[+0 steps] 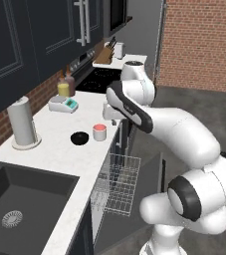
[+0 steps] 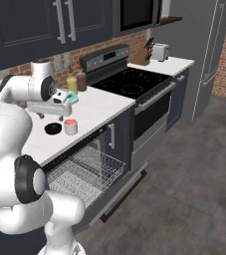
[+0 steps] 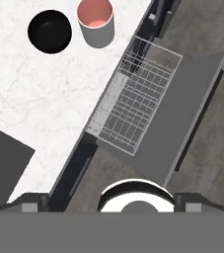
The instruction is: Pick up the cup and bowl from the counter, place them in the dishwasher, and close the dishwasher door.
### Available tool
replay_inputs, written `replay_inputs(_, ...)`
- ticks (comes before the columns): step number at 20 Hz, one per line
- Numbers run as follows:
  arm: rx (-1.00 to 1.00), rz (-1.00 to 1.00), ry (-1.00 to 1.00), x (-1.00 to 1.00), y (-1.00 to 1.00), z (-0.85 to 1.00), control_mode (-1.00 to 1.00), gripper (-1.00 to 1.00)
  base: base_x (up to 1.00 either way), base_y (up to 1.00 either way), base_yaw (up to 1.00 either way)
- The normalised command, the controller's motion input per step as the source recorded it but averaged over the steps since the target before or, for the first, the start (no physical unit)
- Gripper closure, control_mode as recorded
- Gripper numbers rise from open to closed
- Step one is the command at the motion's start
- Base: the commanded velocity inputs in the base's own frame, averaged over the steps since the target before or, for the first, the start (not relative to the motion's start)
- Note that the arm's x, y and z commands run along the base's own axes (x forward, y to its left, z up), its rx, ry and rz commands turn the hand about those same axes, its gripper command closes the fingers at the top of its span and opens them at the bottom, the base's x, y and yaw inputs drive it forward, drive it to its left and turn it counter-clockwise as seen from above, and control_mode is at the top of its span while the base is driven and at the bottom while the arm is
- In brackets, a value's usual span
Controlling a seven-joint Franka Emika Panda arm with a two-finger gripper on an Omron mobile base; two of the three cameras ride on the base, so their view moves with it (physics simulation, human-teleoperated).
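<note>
Cup (image 3: pixel 96 22) beside bowl (image 3: pixel 49 31); hand view shows rack (image 3: pixel 135 101) top-down; gripper (image 2: pixel 52 117) spread.

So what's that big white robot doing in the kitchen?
It's tidying dishes into the dishwasher. The cup and the black bowl sit side by side on the counter, not picked up yet. The gripper hangs open above the counter near them, holding nothing. The dishwasher door is folded down and the wire rack is pulled out, with nothing in it.
</note>
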Motion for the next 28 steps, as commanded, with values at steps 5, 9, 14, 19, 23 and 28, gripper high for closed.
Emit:
replay_inputs(5,0.0,-0.05,0.19,0.65,0.36,-0.26,-1.0,-1.0,0.0,0.0,0.0)
replay_inputs(9,0.02,-0.07,0.12,0.61,0.05,-0.26,-1.0,-1.0,0.0,0.0,0.0)
replay_inputs(14,0.02,-0.1,0.07,0.59,0.0,-0.29,-1.0,-1.0,0.0,0.0,0.0)
replay_inputs(19,0.0,-0.11,0.06,0.55,0.0,-0.41,-1.0,-1.0,0.0,0.0,0.0)
replay_inputs(23,0.0,-0.1,0.03,0.43,-0.01,-0.5,-1.0,-1.0,0.0,0.0,0.0)
replay_inputs(28,0.0,-0.1,0.0,0.38,-0.1,-0.46,-1.0,-1.0,0.0,0.0,0.0)
